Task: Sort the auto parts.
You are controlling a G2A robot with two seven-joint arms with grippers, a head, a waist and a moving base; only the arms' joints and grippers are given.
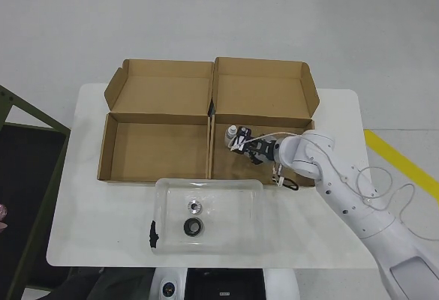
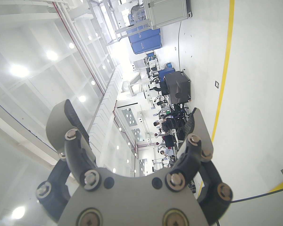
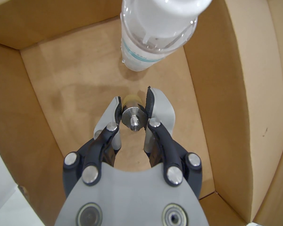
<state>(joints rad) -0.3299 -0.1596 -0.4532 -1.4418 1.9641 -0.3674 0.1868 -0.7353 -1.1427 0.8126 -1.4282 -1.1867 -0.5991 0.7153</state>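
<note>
Brown cardboard dominates the top view: two open boxes sit side by side on a white table. The left-hand cardboard box holds nothing visible. The right gripper is inside the right-hand cardboard box, near a clear plastic bottle with a white cap. In front of the boxes, a clear plastic tray holds a small silver part and a black ring.

From the left wrist, the left gripper points up into a bright hall, its fingers spread wide with nothing between them.

From the right wrist, the right gripper's claw is clamped on a short silver metal part with a threaded stud, held over the box floor. Whether it touches the floor cannot be told. The bottle stands upright just beyond the fingertips.

Likely risks: the round part may roll once let go, or the opening fingers may knock the bottle over.
</note>
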